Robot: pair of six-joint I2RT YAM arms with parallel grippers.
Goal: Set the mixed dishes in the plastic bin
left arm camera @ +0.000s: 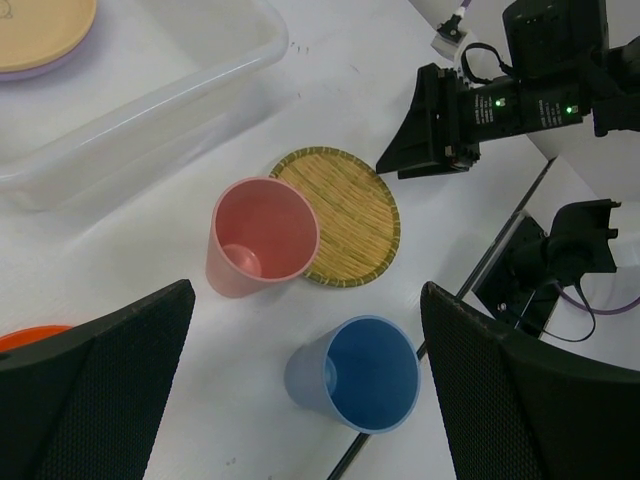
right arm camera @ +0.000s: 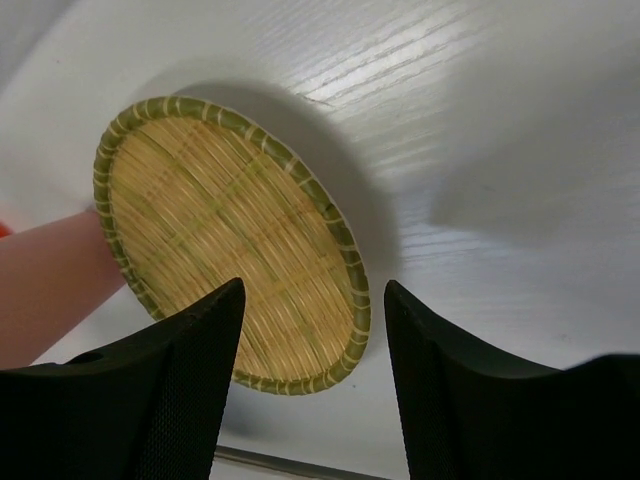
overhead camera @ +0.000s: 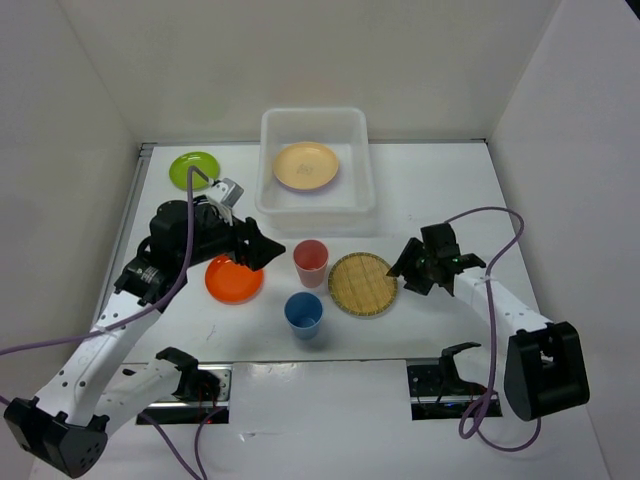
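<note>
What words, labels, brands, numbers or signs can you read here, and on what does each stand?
None can be read.
The pink cup, blue cup, bamboo plate, orange plate, green plate and bin show no text.
If the yellow plate bears a mark, it is too blurred to read.

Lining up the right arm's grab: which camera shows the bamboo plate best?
Right wrist: the bamboo plate fills the frame, its near rim clear between the fingers. Top external shows it whole but small, beside the pink cup. Left wrist shows it at a slant, the cup covering its left edge.
</note>
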